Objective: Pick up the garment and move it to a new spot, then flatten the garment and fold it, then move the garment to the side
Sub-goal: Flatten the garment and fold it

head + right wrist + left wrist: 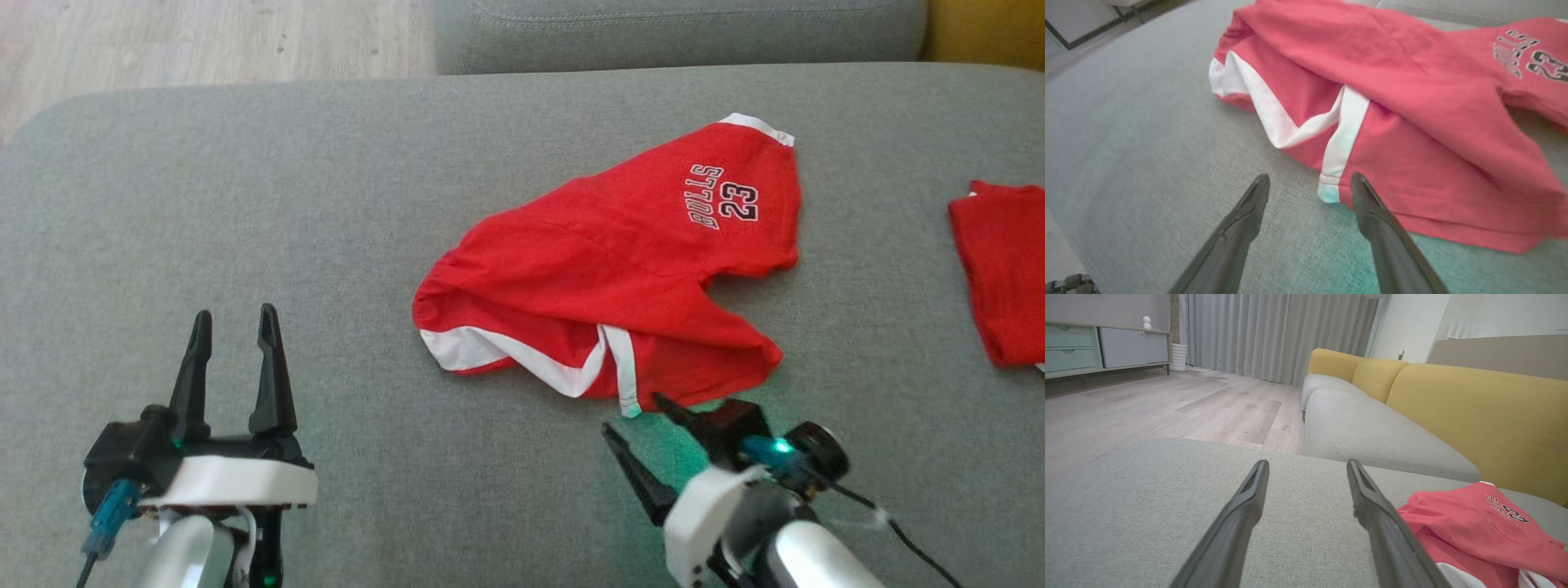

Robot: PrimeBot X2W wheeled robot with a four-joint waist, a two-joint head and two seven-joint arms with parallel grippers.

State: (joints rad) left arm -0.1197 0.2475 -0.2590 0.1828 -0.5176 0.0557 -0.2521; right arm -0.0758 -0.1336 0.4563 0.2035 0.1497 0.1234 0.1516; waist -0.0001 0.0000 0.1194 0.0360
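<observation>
A wide grey fabric sofa seat (245, 204) carries everything, its weave plain and its far-left corner rounded. Right of its middle lies a pair of red shorts (604, 269), crumpled and partly folded over on itself, with white trim along the near edge and the print "BULLS 23" on the far leg. Well apart, at the seat's right edge, lies a second red cloth (1000, 269), cut off by the frame; it may be another garment.

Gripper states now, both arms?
Left gripper: open, empty, above the grey cushion.
Right gripper: open, empty, by the red shorts hem.
</observation>
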